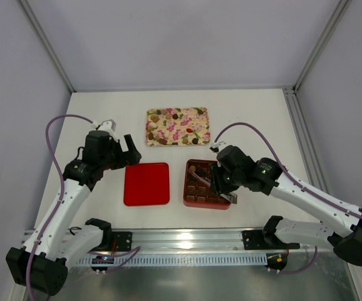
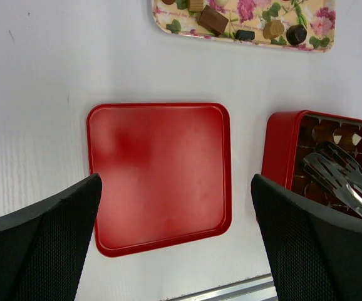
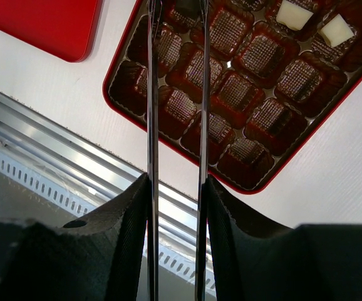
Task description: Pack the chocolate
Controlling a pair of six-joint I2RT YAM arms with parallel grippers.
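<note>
**A:** While the right gripper [image 3: 176, 182] clamps a pair of metal tongs [image 3: 153, 94], fingers pressing the two blades from outside, the blades themselves stand apart, reaching out over the red box [image 2: 278, 147].

**B:** Anything between the tips?

**A:** Can't tell, the tips run off the top edge of the wrist view. Most cells of the brown insert [image 3: 256, 55] beneath the blades look bare, though a dark piece would be hard to pick out against that plastic. Two cream pieces [image 3: 294, 14] sit in cells off to the right of the tips.

**B:** And the rest of the chocolate [image 2: 213, 19]?

**A:** Loose on the floral tray [image 2: 322, 25], well beyond both sets of jaws. The left gripper [image 2: 176, 180] hangs wide open, holding nothing, with the red lid [image 2: 159, 169] directly below its gap.

**B:** How will those pieces handle?

**A:** Light and stiff, I'd judge, but smooth and easily scuffed or cracked. Pinch across two opposite sides, low on the piece, and gently: too hard marks it, too loose and it slips. Round ones want the widest part.
</note>
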